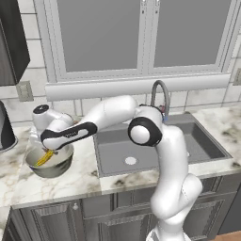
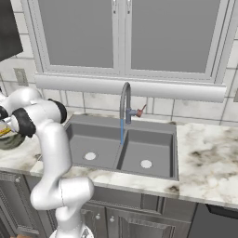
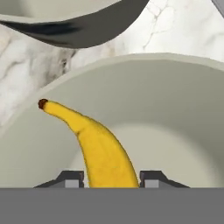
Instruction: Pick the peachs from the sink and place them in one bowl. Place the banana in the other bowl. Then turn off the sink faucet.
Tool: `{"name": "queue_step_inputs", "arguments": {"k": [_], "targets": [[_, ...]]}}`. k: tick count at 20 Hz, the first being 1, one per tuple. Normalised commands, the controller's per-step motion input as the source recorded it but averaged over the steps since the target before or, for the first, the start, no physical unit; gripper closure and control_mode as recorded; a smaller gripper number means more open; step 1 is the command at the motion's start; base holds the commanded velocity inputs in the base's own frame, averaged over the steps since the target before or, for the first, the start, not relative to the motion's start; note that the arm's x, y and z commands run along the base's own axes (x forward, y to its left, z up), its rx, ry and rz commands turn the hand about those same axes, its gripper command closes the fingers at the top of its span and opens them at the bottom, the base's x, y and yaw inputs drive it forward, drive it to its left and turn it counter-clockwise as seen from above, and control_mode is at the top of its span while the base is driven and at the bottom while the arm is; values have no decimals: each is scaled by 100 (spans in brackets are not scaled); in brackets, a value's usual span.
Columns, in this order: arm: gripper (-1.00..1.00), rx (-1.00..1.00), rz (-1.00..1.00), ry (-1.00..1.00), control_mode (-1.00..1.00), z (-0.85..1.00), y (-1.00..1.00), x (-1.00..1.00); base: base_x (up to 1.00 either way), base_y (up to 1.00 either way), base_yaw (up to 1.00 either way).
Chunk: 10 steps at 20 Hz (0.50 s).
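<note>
The yellow banana [image 3: 100, 148] lies inside a deep grey-beige bowl [image 3: 175, 109], its dark tip pointing up the wall. My gripper [image 3: 111, 177] hangs low over this bowl with a fingertip on each side of the banana, and a thin gap shows on both sides. From the left base, the same bowl [image 1: 49, 164] sits on the counter left of the sink [image 1: 141, 150], with the banana [image 1: 44, 158] inside. The rim of a second bowl [image 3: 74, 30] shows just beyond. Water runs from the sink faucet [image 2: 124, 100]. The peachs are out of view.
A dark appliance [image 1: 5, 132] stands at the counter's far left. The tiled wall and window sill [image 1: 136, 87] rise behind the faucet [image 1: 160, 92]. Marble counter [image 2: 204, 158] extends right of the double sink [image 2: 107, 139].
</note>
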Motion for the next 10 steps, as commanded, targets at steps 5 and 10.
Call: {"name": "queue_step_inputs", "arguments": {"k": [5, 10], "targets": [[-100, 0, 0, 0, -100, 5, 0, -50, 0, 0, 0], [-100, 0, -1, -4, -100, 36, -7, -65, 0, 0, 0]]}}
